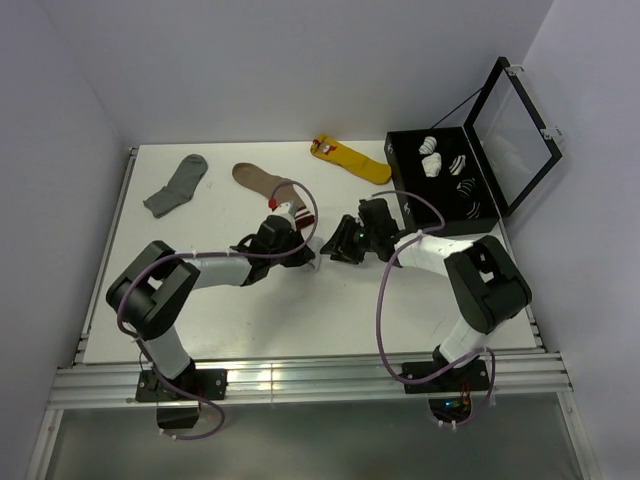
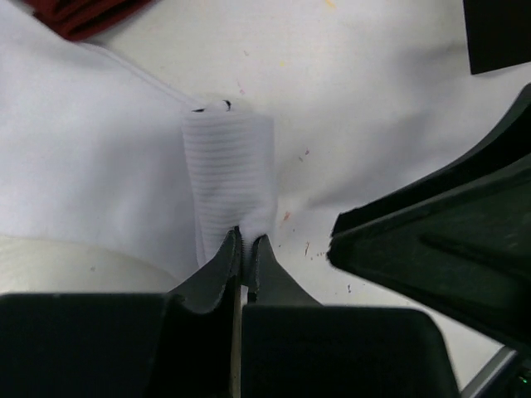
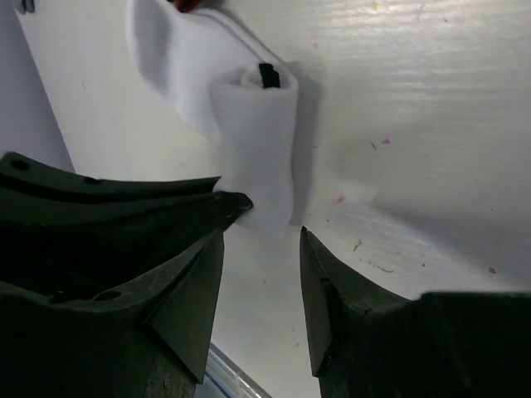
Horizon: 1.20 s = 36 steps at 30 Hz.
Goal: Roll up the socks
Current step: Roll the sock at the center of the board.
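In the middle of the tabletop (image 1: pixel 300 320), between the two arms, the socks (image 2: pixel 228 178) lie as one short roll, near the maroon cuff of a brown sock (image 2: pixel 83 12). The left tool (image 2: pixel 246 240) is closed tight on the near end of this roll and pinches only a thin edge of fabric. The right tool (image 3: pixel 274 217) stands with its jaws apart. One fingertip is at the roll's near end, and nothing is held between them.

The socks look light, soft and limp. I judge that such a roll will spring loose if it is let go, and that a thin pinch can slip off. A better hold is probably across the thick body of the roll, pressing all layers together.

The fabric is white with fine ribs on the outer layer. A small dark mark shows at the far, open end. More flat white fabric spreads beside the roll.
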### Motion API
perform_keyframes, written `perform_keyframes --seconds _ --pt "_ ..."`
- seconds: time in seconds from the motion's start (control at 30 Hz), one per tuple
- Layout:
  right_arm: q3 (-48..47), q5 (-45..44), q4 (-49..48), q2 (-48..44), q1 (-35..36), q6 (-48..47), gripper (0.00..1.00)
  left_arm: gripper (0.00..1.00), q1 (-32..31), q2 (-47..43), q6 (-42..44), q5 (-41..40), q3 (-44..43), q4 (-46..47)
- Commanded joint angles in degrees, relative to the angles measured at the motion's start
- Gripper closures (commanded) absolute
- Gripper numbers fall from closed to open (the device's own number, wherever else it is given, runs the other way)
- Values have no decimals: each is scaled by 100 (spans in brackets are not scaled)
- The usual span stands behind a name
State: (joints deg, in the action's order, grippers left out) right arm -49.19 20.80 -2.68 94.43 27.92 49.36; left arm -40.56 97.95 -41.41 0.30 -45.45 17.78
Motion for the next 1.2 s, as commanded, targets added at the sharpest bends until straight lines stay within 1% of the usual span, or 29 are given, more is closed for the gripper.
perform_keyframes --seconds 0.0,0.1,0.23,0.43,0.6,0.73,0.83,0.93,0.97,1.03,1.07,1.1,1.13,1.17 --pt "392 21 -1249 -57 -24 520 51 100 162 268 -69 840 -262 -178" --pt "752 21 -1979 31 -24 828 48 100 276 373 -25 1086 -420 -336" --pt "972 -40 -2605 294 -24 1092 45 100 399 409 -69 1350 -456 -363" --pt "1209 -137 -3457 602 -41 1426 42 100 540 339 -245 1710 -289 -91" --pt "1201 38 -3889 980 -59 1567 42 100 584 339 -341 1886 -149 137" --pt "1122 74 -3916 1138 -59 1576 43 100 593 321 -403 1930 -69 234" --pt "1043 187 -3925 1270 -59 1550 49 100 593 347 -482 1966 10 383" --pt "1034 319 -4039 1367 -59 1603 63 100 584 374 -657 2123 168 734" --pt "1025 355 -4021 1376 -59 1594 76 100 593 382 -702 2202 255 831" --pt "990 407 -3829 1367 -59 1480 91 100 584 330 -728 2212 335 937" --pt "964 425 -3758 1341 -59 1427 100 100 584 295 -711 2194 422 1025" --pt "894 434 -3471 1323 -59 1279 100 97 584 155 -641 2098 458 1017" --pt "859 434 -3311 1297 -59 1173 100 89 584 50 -597 2028 484 982" --pt "815 469 -3170 1227 -68 1076 100 72 584 -56 -544 1905 519 877"
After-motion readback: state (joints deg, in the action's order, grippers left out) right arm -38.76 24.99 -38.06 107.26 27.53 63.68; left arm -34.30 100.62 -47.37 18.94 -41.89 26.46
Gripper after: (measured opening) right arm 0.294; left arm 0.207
